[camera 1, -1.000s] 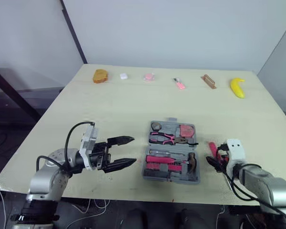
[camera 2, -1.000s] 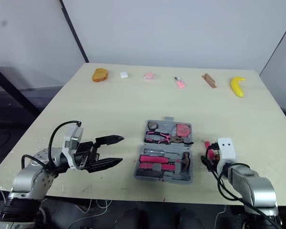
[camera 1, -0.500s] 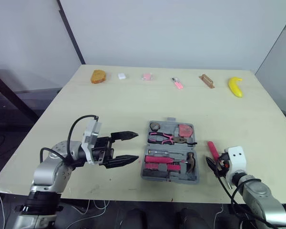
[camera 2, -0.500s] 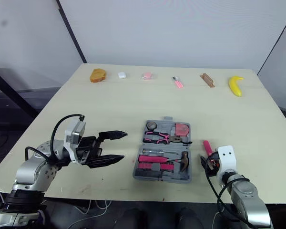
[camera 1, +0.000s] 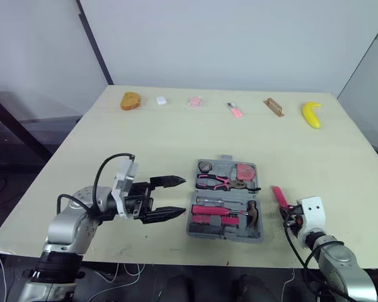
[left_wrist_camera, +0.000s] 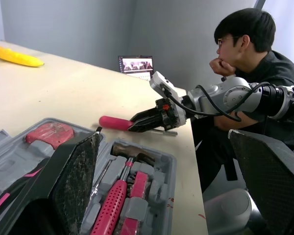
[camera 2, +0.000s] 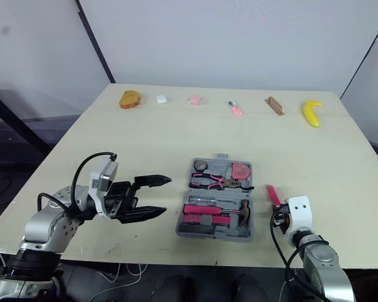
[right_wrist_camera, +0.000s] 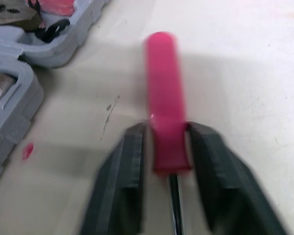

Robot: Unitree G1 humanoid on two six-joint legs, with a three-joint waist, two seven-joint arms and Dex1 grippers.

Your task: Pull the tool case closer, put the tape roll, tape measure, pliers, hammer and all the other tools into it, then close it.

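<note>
The tool case (camera 1: pixel 200 230) lies open near the front edge of the tabletop (camera 1: pixel 164 138), between the two arms, with the pliers (camera 1: pixel 215 182) and the hammer (camera 1: pixel 252 212) already seated in its moulded slots. Over the last second the left end effector (camera 1: pixel 179 196) has edged nearer the case's left side and now hovers just beside it, its two fingers spread wide and holding nothing. The bigger change is on the right. The right end effector (right_wrist_camera: pixel 167 132) has drawn back a little toward the robot and now has its fingers pressed against both sides of a pink-handled screwdriver (right_wrist_camera: pixel 161 78), low on the handle where the metal shaft begins. The handle points away over the tabletop, just beside the case's right edge but not touching it. To me that looks like a fresh grasp on one of the last loose tools. If so, what remains is to lift it, carry it over a free slot, set it in and then shut the lid.
</note>
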